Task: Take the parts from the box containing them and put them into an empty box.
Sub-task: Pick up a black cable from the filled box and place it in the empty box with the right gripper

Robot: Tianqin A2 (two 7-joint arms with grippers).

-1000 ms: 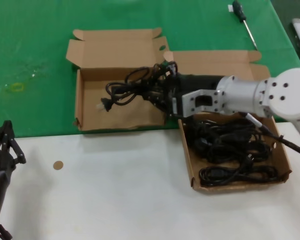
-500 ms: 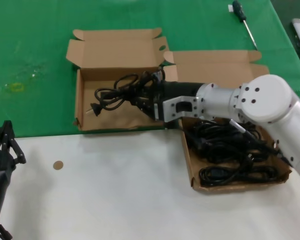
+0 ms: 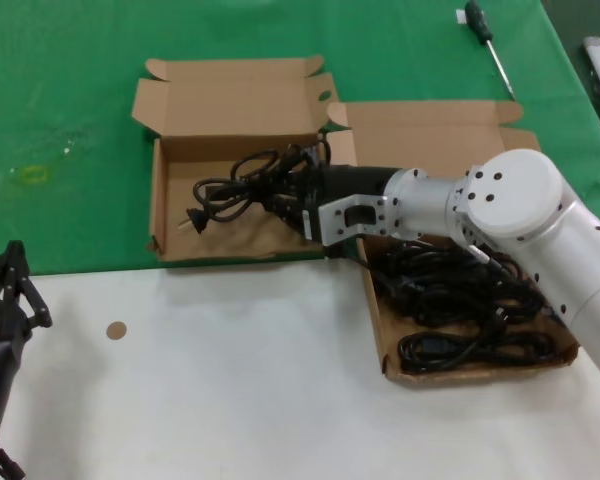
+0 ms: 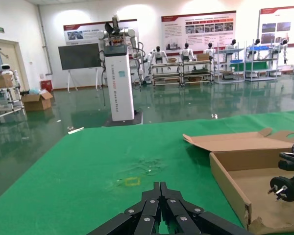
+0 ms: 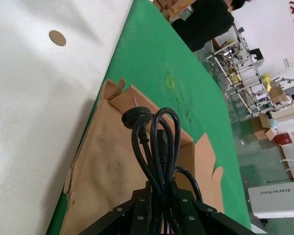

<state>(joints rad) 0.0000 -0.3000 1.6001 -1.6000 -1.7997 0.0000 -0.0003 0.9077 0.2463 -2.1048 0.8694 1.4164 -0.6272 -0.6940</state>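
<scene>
I see a black cord (image 3: 235, 185) in a plain brown box (image 3: 180, 235), on a green cloth (image 3: 70, 110). The table (image 3: 230, 380) is white; my right arm (image 3: 500, 215) is silver-white.

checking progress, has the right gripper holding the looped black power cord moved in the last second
Yes. The right gripper, shut on the looped black power cord, has moved toward the robot's left, farther over the shallow brown cardboard box on the green cloth, which stayed put.

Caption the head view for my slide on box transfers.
Right gripper holds a bundled cord over the empty box.
</scene>
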